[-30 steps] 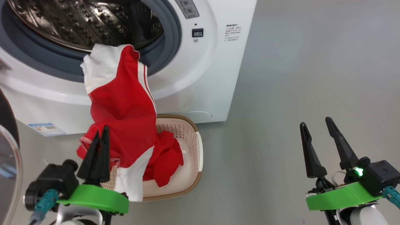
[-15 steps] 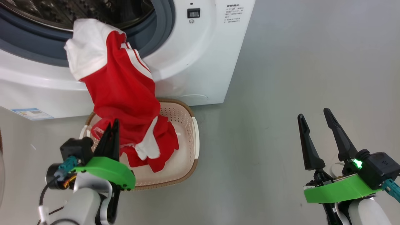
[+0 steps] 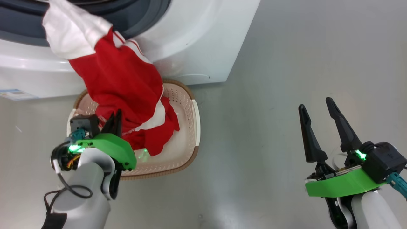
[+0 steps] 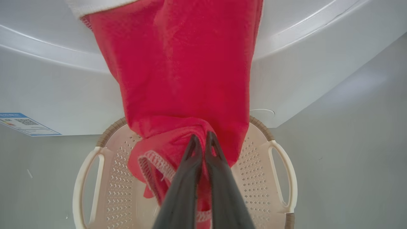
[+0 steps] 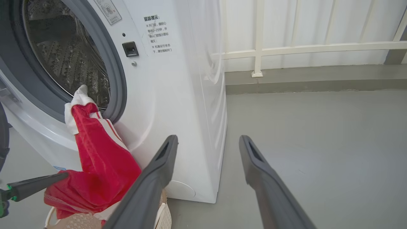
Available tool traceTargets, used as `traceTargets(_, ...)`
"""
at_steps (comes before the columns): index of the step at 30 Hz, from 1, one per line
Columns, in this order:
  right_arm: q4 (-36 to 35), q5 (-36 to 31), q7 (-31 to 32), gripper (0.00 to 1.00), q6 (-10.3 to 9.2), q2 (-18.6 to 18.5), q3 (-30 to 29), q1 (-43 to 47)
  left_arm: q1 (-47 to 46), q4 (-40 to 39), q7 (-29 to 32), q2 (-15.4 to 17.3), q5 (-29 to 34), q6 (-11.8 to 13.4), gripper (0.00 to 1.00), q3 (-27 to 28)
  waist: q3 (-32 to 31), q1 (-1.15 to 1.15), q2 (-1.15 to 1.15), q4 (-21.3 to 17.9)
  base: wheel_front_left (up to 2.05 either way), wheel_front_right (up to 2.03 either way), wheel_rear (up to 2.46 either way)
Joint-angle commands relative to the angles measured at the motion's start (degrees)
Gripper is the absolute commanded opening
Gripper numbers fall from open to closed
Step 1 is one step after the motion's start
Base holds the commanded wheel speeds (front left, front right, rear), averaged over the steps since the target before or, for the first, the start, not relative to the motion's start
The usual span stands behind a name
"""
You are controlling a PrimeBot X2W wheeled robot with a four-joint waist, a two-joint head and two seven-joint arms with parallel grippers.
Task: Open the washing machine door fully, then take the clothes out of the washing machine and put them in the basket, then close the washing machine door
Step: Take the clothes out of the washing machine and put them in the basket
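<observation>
- A smooth grey floor (image 3: 286, 63) runs all round, and a white railing (image 5: 305, 48) lines the wall beyond the washing machine (image 3: 197, 38).
- The washing machine's mouth stands uncovered. From the right wrist view I can see its grey rubber ring (image 5: 116, 79) and the perforated steel drum (image 5: 70, 63) inside it.
- The clothes (image 3: 120, 79), red with a white panel and white stripes, hang out of that mouth. The white end is draped over the lower lip and the red length trails down the washing machine's front.
- The basket (image 3: 194, 121) sits on the floor right at the foot of the washing machine, below the mouth, and the lower end of the red cloth lies bunched in it.
- The left gripper (image 3: 117, 112) is low over the basket in front of the washing machine, its fingers pinched tight on a fold of the red cloth beside a white-stitched hem.
- The right gripper (image 3: 314, 103) hangs over bare floor, well off to one side of the washing machine. Its fingers are spread wide with nothing between them.
- A small blue label (image 4: 25, 124) is stuck low on the washing machine's front.
</observation>
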Motion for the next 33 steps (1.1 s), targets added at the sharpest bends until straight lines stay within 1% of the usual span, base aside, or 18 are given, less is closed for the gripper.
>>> traceTargets(1, -1.5, -0.97, -0.37, 1.0, 0.35, -0.38, 1.41, -0.89, -1.38, 0.74, -0.85, 1.18, -0.17, -0.56, 0.0, 1.07, 2.18, 0.0, 0.0, -0.27, 0.0, 0.0, 0.0)
traceTargets(8, -1.55, -0.92, -0.37, 1.0, 0.35, -0.38, 1.83, -2.45, -6.19, 10.98, -1.28, -0.52, -0.3, -2.65, 0.0, 0.52, 5.37, 0.0, 0.0, -1.01, 0.0, 0.0, 0.0)
traceTargets(14, -1.46, -0.82, -0.37, 1.0, 0.35, -0.38, 2.42, -3.57, -8.53, 17.25, -1.01, -1.44, -0.97, -3.71, 0.0, 0.37, 7.32, 0.0, 0.0, -1.9, 0.0, 0.0, 0.0)
traceTargets(23, -1.28, -0.74, -0.37, 1.0, 0.35, -0.38, 2.78, -4.19, -10.29, 19.97, 0.71, -1.55, -1.45, -3.75, 0.0, -0.12, 8.59, 0.0, 0.0, -2.7, 0.0, 0.0, 0.0)
traceTargets(27, -1.13, -0.66, -0.37, 1.0, 0.35, -0.38, 2.74, -4.26, -10.47, 20.39, 2.2, -1.15, -0.99, -3.11, 0.0, -0.93, 8.45, 0.0, 0.0, -2.79, 0.0, 0.0, 0.0)
traceTargets(28, -1.08, -0.62, -0.37, 1.0, 0.35, -0.38, 2.73, -4.27, -10.44, 20.45, 2.55, -1.08, -0.86, -3.03, 0.04, -1.17, 8.32, 0.0, 0.0, -2.78, 0.0, 0.0, 0.0)
traceTargets(30, -0.92, -0.53, -0.37, 1.0, 0.35, -0.38, 2.77, -4.25, -10.37, 20.55, 2.69, -0.8, -0.11, -2.61, 0.15, -2.02, 7.99, 0.0, 0.0, -2.76, 0.0, 0.0, 0.0)
traceTargets(33, -0.61, -0.25, -0.37, 1.0, 0.35, -0.38, 2.95, -4.19, -9.9, 20.65, 3.06, -0.64, 0.04, -2.25, 0.36, -2.45, 7.26, 0.0, 0.0, -2.74, 0.0, 0.0, 0.0)
